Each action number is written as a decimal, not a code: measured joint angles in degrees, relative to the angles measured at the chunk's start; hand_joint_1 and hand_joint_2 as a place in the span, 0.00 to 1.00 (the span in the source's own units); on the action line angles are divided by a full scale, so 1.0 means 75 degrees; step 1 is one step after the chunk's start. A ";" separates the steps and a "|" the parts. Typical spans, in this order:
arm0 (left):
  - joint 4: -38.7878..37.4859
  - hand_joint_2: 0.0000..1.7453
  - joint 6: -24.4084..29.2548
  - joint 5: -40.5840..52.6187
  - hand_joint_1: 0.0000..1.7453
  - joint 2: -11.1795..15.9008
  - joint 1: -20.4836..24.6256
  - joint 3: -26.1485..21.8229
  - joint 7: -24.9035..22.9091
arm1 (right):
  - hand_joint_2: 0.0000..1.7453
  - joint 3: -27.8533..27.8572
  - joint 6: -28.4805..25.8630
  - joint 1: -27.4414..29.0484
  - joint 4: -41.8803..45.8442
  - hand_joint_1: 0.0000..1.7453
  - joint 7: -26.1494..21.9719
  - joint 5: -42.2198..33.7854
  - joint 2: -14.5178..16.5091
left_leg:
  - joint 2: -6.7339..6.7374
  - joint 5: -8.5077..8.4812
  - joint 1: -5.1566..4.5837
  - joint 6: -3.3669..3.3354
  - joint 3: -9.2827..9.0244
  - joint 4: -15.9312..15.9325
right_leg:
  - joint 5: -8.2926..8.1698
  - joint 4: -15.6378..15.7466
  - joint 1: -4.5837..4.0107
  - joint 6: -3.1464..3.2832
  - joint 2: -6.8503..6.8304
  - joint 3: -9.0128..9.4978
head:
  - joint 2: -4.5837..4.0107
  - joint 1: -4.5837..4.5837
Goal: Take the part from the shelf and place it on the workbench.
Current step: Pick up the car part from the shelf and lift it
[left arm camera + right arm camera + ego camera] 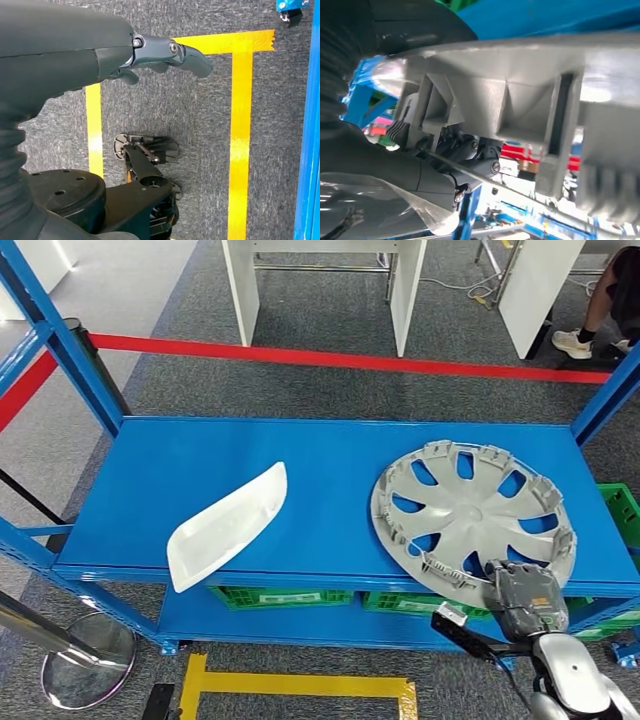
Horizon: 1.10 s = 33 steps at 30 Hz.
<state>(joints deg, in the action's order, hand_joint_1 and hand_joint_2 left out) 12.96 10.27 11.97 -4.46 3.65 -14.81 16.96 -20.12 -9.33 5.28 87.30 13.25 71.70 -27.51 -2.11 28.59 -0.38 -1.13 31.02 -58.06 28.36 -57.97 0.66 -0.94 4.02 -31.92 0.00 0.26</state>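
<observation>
Fingers (482, 152) of the right hand (528, 598) curl over the near rim of the grey wheel cover (472, 520), with the thumb underneath, so the hand is clamped on that rim at the shelf's front edge. From the right wrist view the cover's ribbed underside sits directly against the dark fingers.

Largest in the scene is the blue metal shelf (332, 490), whose top board spans nearly the full width of the head view. On its right half lies the wheel cover, flat, its near edge reaching slightly past the front lip. On the left half, well apart from it, lies a white curved plastic panel (226, 525), angled, with one end jutting over the front edge. Green crates (279, 596) sit on the lower level.

Hanging over grey carpet marked with yellow tape (241, 130), the left hand (166, 55) holds nothing, its fingers together and slightly curled.
</observation>
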 joint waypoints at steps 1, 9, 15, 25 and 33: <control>0.0000 1.00 0.0022 0.0005 0.00 -0.0002 -0.0001 -0.0003 0.0015 | 1.00 -0.0007 -0.0175 0.0108 0.0158 1.00 -0.0037 -0.0012 0.0021 | 0.0000 0.0000 0.0000 0.0000 0.0002 0.0000 | 0.0000 0.0000 0.0000 0.0000 0.0000 -0.0002 | 0.0000 0.0001; 0.0000 1.00 -0.0386 -0.0077 0.00 -0.0017 -0.0028 -0.0088 0.0465 | 1.00 -0.0111 -0.2393 0.1033 0.1881 1.00 -0.0990 -0.1013 0.0193 | -0.0003 0.0001 0.0003 0.0001 0.0018 0.0004 | 0.0004 -0.0003 -0.0001 0.0004 -0.0002 -0.0019 | 0.0000 0.0001; 0.0000 1.00 -0.0602 -0.0028 0.00 -0.0013 -0.0038 -0.0214 0.0696 | 1.00 -0.0359 -0.3382 0.1402 0.3068 1.00 -0.3158 -0.3370 0.0369 | 0.0000 0.0001 0.0003 0.0001 0.0024 0.0005 | 0.0005 -0.0003 -0.0001 0.0005 0.0005 -0.0026 | 0.0000 0.0001; 0.0000 1.00 -0.0668 0.0111 0.00 -0.0010 -0.0043 -0.0251 0.0775 | 1.00 -0.0675 -0.2987 0.1503 0.3974 1.00 -0.5182 -0.5629 0.0697 | -0.0003 0.0001 0.0001 0.0001 0.0024 0.0005 | 0.0004 -0.0003 -0.0001 0.0005 -0.0003 -0.0024 | 0.0000 0.0002; 0.0000 1.00 -0.0613 0.0170 0.00 -0.0008 -0.0041 -0.0354 0.0892 | 1.00 -0.0321 0.0247 0.1779 0.4418 1.00 -0.6915 -0.9653 0.1624 | -0.0003 0.0001 0.0004 0.0001 0.0025 0.0005 | 0.0004 -0.0004 -0.0003 0.0005 -0.0002 -0.0027 | 0.0000 0.0001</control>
<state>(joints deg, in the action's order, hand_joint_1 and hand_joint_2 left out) 12.96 5.67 13.24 -4.52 3.34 -17.47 23.65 -22.53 -7.48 18.62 120.44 -38.61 -0.70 -15.33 -2.13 28.60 -0.35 -1.12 31.21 -58.03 28.40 -58.00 0.64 -0.91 4.00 -32.13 0.00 0.27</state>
